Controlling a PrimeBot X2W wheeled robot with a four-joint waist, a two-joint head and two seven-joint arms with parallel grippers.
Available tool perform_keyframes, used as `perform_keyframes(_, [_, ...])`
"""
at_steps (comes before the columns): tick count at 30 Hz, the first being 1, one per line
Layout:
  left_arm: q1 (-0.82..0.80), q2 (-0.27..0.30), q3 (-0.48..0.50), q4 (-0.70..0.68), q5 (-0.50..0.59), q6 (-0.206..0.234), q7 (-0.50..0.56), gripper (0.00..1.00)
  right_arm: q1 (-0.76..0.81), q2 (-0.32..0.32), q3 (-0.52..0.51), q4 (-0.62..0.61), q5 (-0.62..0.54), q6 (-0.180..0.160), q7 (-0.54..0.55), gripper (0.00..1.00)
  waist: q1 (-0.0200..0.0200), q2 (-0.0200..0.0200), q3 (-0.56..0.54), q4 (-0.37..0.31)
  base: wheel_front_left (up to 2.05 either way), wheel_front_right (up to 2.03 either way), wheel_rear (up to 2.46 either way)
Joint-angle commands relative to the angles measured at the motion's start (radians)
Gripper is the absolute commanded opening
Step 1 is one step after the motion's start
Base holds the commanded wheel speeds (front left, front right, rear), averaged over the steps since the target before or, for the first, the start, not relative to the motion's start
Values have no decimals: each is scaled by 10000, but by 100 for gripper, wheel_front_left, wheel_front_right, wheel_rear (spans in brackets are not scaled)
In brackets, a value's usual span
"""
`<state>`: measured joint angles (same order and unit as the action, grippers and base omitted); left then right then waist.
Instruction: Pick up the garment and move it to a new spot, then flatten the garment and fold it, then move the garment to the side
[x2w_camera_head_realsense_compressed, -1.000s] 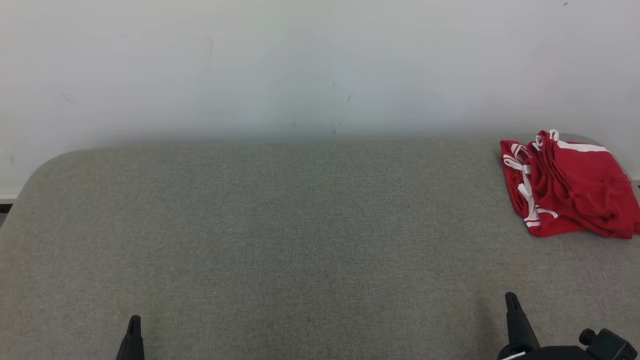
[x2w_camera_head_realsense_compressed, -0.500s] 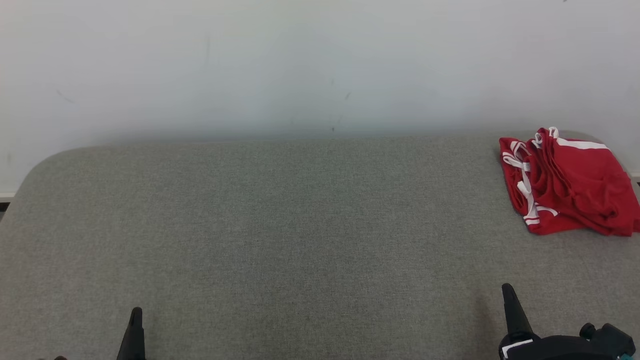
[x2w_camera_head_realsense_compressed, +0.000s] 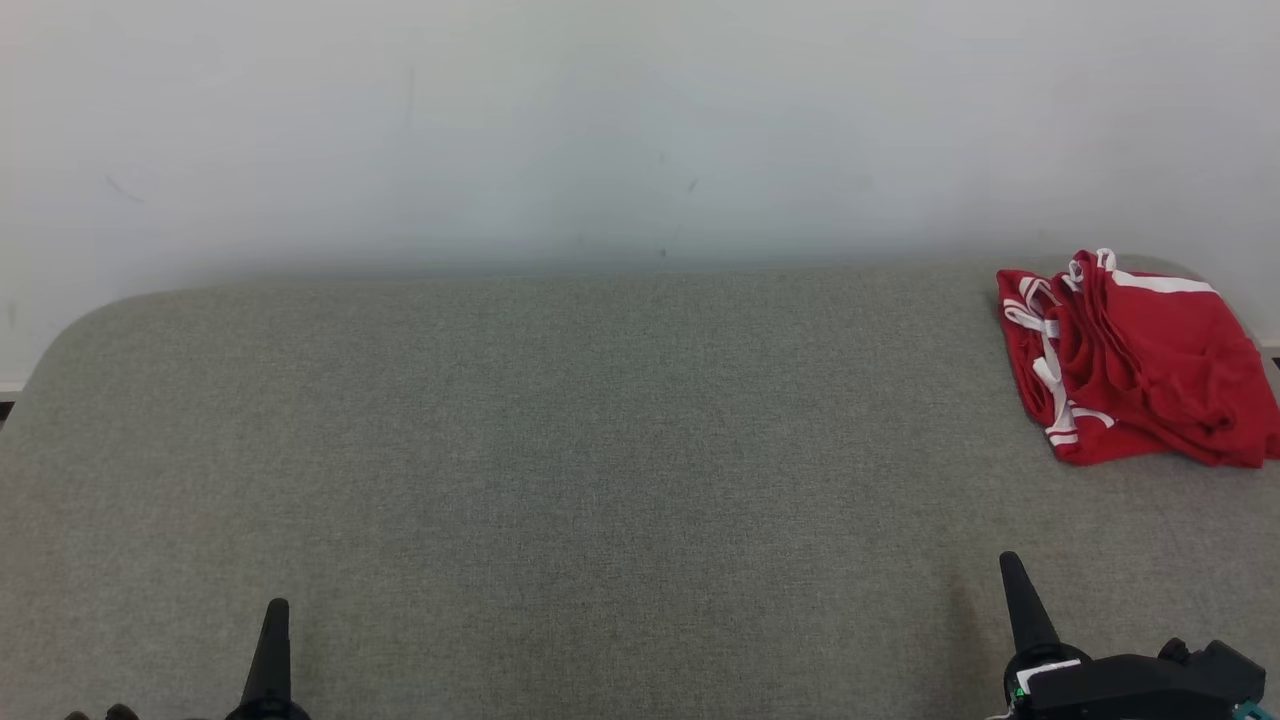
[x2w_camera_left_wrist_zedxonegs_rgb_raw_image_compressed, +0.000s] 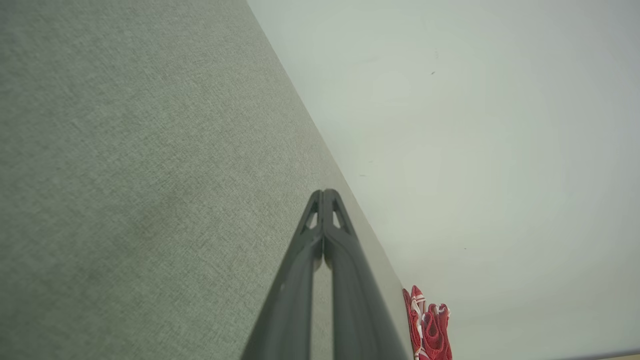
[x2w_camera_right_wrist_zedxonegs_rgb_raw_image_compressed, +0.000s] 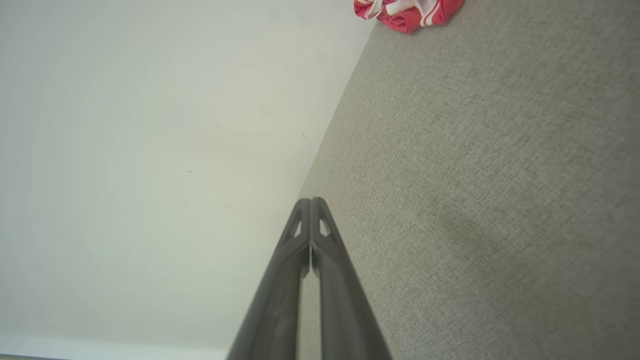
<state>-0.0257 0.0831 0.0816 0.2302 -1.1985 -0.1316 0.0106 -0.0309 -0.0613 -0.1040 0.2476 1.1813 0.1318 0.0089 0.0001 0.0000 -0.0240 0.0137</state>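
Observation:
The garment (x2w_camera_head_realsense_compressed: 1135, 360) is red with white trim and lies bunched and folded at the far right of the grey fabric surface (x2w_camera_head_realsense_compressed: 600, 450), near the wall. It also appears as a small red heap in the left wrist view (x2w_camera_left_wrist_zedxonegs_rgb_raw_image_compressed: 430, 327) and at the top of the right wrist view (x2w_camera_right_wrist_zedxonegs_rgb_raw_image_compressed: 407, 11). My left gripper (x2w_camera_head_realsense_compressed: 275, 625) rises from the lower left, shut, with nothing in it. My right gripper (x2w_camera_head_realsense_compressed: 1012, 580) stands at the lower right, shut and empty, well in front of the garment. In both wrist views the fingertips (x2w_camera_left_wrist_zedxonegs_rgb_raw_image_compressed: 324, 196) (x2w_camera_right_wrist_zedxonegs_rgb_raw_image_compressed: 311, 204) press together.
A pale wall (x2w_camera_head_realsense_compressed: 640, 130) runs along the back edge of the grey surface. The surface's back left corner (x2w_camera_head_realsense_compressed: 90, 315) is rounded. A wide stretch of bare grey fabric lies between my grippers and the garment.
The whole head view has shifted slightly, so the camera moved. Both grippers show a little higher in the picture. The garment lies as before.

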Motion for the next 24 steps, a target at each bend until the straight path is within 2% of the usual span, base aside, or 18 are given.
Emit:
perform_keyframes(1, [-224, -9, 66, -40, -338, 9, 61, 0, -188, 30, -18, -96, 287, -12, 67, 0, -1, 0, 9, -5, 0, 0, 0])
perform_keyframes(24, [-560, -177, 209, 57, -2206, 13, 554, 0, -509, 77, -63, -73, 2286, -16, 563, 0, -1, 0, 124, -63, 0, 0, 0])
